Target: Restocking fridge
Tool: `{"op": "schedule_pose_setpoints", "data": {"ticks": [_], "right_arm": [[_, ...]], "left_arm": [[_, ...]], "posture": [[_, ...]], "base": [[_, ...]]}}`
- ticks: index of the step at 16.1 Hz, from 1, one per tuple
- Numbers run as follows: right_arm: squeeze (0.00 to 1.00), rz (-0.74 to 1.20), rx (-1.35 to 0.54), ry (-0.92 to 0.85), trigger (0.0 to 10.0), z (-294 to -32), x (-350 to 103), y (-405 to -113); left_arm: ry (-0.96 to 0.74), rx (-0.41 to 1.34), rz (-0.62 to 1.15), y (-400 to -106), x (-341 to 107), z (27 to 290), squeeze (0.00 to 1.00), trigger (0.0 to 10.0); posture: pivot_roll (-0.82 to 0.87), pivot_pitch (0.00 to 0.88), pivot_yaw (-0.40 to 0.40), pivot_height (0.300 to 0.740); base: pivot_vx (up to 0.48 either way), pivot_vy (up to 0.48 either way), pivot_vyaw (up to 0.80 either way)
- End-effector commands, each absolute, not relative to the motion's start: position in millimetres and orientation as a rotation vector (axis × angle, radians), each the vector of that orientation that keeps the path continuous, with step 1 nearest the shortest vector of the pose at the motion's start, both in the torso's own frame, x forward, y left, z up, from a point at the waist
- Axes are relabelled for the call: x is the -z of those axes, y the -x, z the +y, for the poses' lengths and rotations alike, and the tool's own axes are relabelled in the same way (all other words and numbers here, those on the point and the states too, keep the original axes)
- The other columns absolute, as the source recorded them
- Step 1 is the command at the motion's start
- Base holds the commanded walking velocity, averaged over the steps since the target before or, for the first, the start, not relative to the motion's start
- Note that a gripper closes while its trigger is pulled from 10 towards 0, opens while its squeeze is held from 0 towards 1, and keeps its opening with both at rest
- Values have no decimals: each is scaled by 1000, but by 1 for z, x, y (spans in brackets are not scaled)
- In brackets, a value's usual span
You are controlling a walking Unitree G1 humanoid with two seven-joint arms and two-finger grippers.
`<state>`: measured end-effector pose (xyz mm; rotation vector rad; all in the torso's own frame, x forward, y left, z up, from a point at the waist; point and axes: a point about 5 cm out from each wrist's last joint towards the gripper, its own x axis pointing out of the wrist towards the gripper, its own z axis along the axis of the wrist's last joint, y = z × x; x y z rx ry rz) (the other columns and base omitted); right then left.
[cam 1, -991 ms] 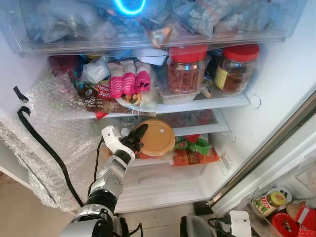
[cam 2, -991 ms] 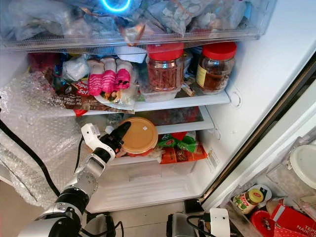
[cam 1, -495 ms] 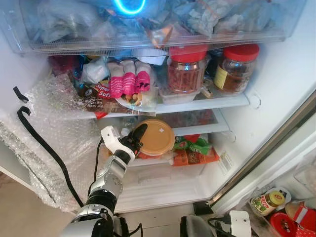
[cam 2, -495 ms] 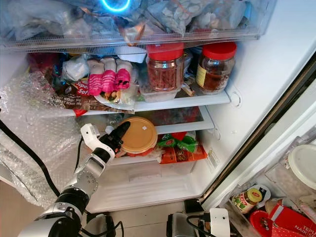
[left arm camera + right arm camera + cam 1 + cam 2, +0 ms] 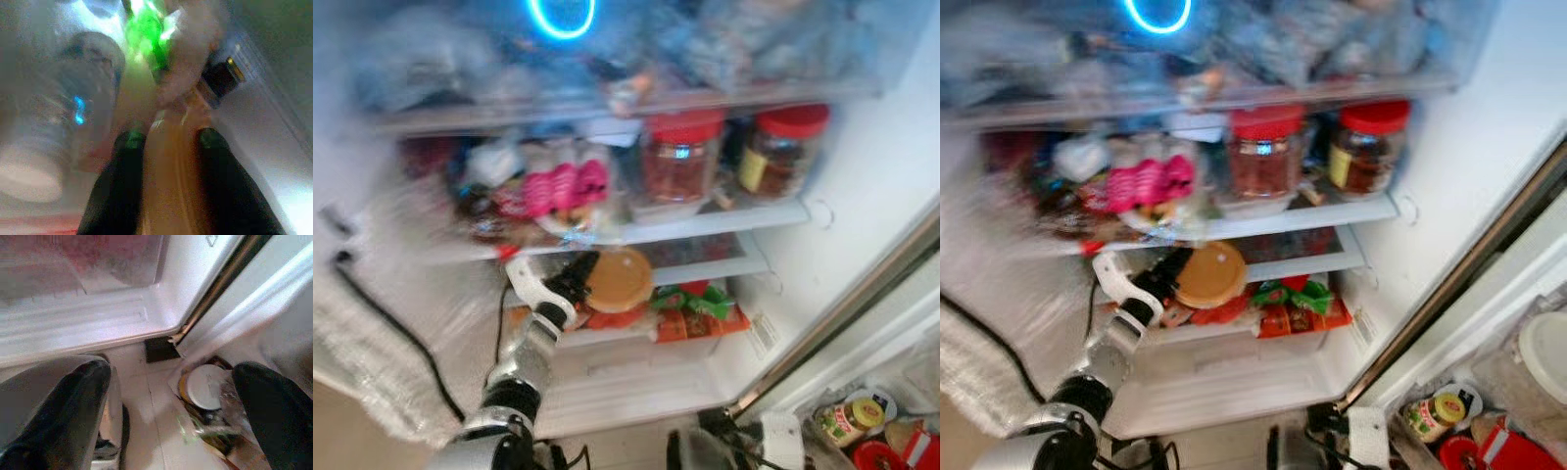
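- My left gripper [image 5: 166,139] is reached into the open fridge [image 5: 881,186] at the middle shelf, and its two black fingers [image 5: 124,181] are clamped on either side of the tan-lidded tub [image 5: 619,279], which stands on edge between them.
- From my wrist, the tub's tan rim [image 5: 171,176] runs straight out between my fingertips, one finger pressed to each face.
- Just past my fingertips lies a green packet [image 5: 690,297], with an orange-red packet [image 5: 700,323] under it on the same shelf.
- To one side of my left gripper there is a clear, rounded container [image 5: 83,98]; it is too blurred to name.
- Above my left gripper, on the next shelf up, sit two red-lidded jars [image 5: 1263,157] side by side, and nearer my own side a pink-and-white bundle [image 5: 563,186] among other wrapped food.
- The head views are smeared, so the top drawer's bagged contents [image 5: 1263,49] cannot be made out.
- My right gripper [image 5: 171,377] hangs low outside the fridge, fingers spread wide apart with nothing between them.
- Beyond it are the fridge's bottom edge and the pale floor [image 5: 146,421], with a white-lidded jar [image 5: 204,387] among clutter near the door frame.
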<state>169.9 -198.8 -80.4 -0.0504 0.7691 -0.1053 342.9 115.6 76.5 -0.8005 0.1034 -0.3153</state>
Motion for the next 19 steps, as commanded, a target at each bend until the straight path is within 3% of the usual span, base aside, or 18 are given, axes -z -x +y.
{"op": "schedule_pose_setpoints", "data": {"ticks": [1,19], "right_arm": [[0,813,132,72,10000,-207,85,-158],[0,809,131,67,10000,-206,85,-158]], "left_arm": [[775,333,78,-347,-85,117,0,10000],[784,304,90,-347,-81,120,0,10000]], "posture": [[-191,84,-10,640],[-191,85,-9,640]], "base": [[281,0,0],[0,0,0]]}}
